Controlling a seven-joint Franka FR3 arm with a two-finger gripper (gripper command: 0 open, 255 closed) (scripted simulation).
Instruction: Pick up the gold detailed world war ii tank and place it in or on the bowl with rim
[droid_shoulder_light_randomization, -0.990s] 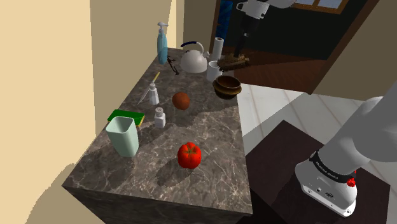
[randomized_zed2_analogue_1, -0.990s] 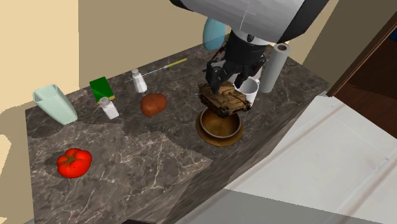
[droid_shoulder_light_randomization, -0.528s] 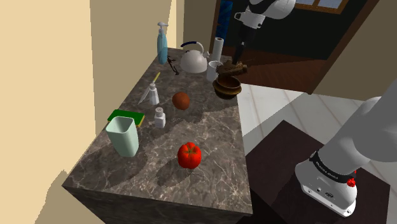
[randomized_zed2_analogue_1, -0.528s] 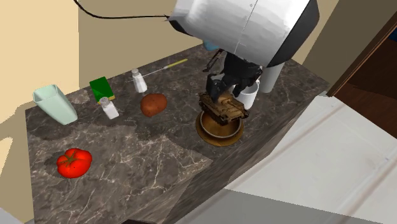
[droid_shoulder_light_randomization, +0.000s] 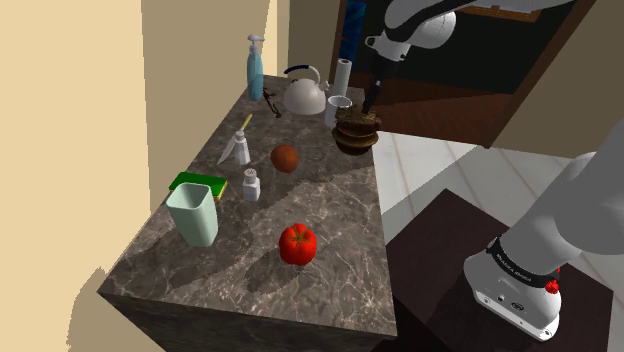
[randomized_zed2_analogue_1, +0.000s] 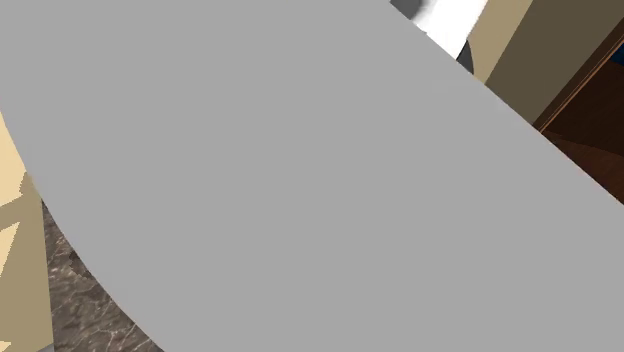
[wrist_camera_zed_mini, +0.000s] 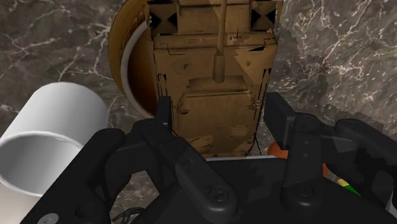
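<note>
Your arm (droid_shoulder_light_randomization: 592, 205) reaches over the desk, wrist bent down. Your tool (wrist_camera_zed_mini: 219, 107) points downward, fingers (wrist_camera_zed_mini: 165, 116) clasping the tank (wrist_camera_zed_mini: 216, 70).

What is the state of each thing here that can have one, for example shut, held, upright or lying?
gripper, shut on the tank.
tank, clasped at its sides, lying across the top of the bowl.
bowl, upright, covered by the tank.
white mug, upright beside the bowl.
pale green cup, upright.
spray bottle, upright.
</note>
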